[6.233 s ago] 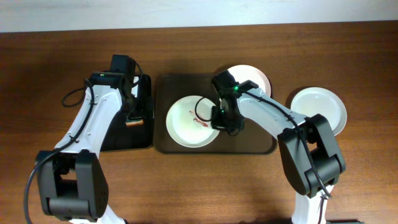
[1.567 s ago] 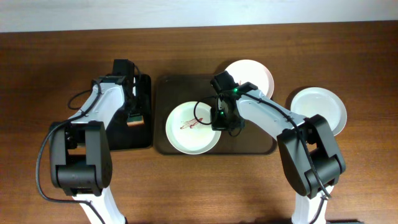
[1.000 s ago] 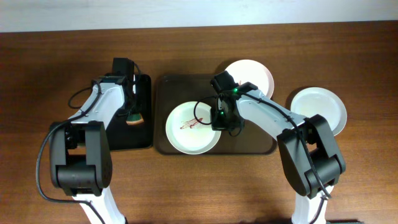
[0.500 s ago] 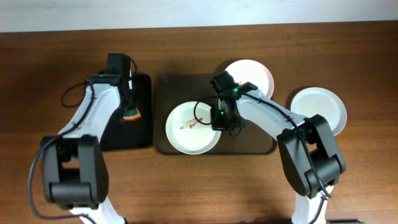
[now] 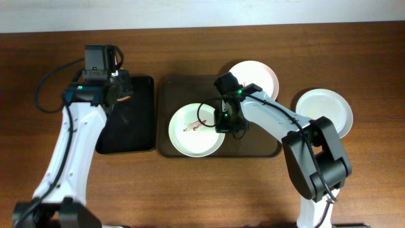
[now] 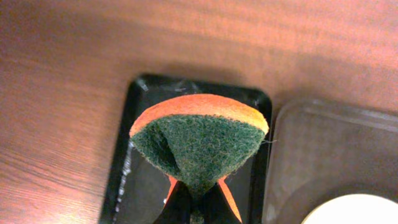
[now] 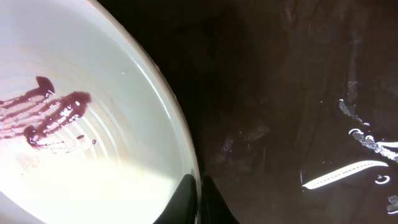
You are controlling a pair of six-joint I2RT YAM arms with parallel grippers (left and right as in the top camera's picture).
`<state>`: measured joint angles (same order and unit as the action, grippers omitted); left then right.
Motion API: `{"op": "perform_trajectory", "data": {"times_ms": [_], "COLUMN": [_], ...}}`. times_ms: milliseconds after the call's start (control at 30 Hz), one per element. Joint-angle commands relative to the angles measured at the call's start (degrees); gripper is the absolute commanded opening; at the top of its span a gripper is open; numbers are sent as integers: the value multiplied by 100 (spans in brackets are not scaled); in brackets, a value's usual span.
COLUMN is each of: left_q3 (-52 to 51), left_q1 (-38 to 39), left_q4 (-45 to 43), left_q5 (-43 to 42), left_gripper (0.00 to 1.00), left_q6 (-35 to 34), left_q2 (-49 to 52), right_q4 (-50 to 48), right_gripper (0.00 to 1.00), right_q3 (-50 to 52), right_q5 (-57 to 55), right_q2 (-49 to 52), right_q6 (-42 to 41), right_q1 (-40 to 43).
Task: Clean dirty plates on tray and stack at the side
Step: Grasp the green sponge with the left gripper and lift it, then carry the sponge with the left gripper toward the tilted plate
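Observation:
A white plate with a red smear lies on the brown tray. My right gripper is shut on its right rim; the right wrist view shows the plate, the smear and the gripper pinching the edge. A second white plate rests on the tray's back right corner. My left gripper hangs over the black tray, shut on a sponge. Seen from the left wrist, the sponge is green with an orange edge, folded in the gripper.
A clean white plate sits on the wooden table right of the brown tray. In the left wrist view the black tray lies beside the brown tray, with a plate edge at the bottom right.
My left arm has lifted the sponge off the black tray and swung up and to the left. The right gripper and the smeared plate have not moved over the last second.

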<state>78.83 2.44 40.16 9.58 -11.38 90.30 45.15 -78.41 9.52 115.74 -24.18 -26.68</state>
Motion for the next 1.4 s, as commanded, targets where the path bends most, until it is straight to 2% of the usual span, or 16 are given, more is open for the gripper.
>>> {"op": "perform_trajectory", "data": {"times_ms": [0, 300, 1367], "left_q3": [-4, -4, -4], "left_q1": [-48, -48, -46], "left_q4": [-136, -376, -1449], "left_q5": [229, 227, 225], "left_gripper": [0, 0, 0], "left_q6": [225, 339, 332], "left_q2": [-540, -1054, -1781], "right_q4": [70, 72, 68], "right_gripper": [4, 4, 4], "right_q3": [52, 50, 52], "right_q5": [-74, -74, -114], "right_q2": [2, 2, 2], "right_q6": [39, 37, 39], "right_q1": [-33, -33, -33]}}
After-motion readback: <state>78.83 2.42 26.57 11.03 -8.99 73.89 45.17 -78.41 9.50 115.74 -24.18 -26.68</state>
